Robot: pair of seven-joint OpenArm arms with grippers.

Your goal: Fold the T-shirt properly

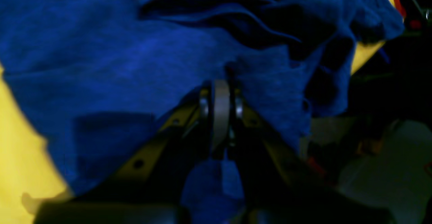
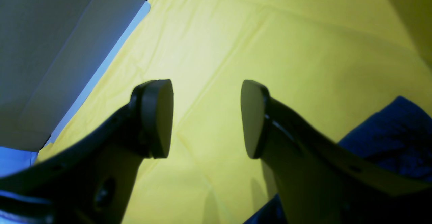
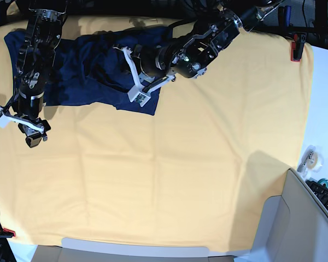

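Navy T-shirt (image 1: 111, 65) | pinched in left hand (image 1: 221, 82) | right hand (image 2: 206, 117) spread, beside it

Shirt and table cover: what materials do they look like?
Shirt: soft matte knit, dark navy; it bunches in loose folds and shows a fuzzy surface in the left wrist view. Cover: thin yellow-orange sheet, probably cloth, possibly paper-like; sharp fold creases show in the right wrist view, with no sheen.

Left tool (image 1: 221, 82) clamped tight, arm outstretched; right tool (image 2: 206, 116) agape, raised.
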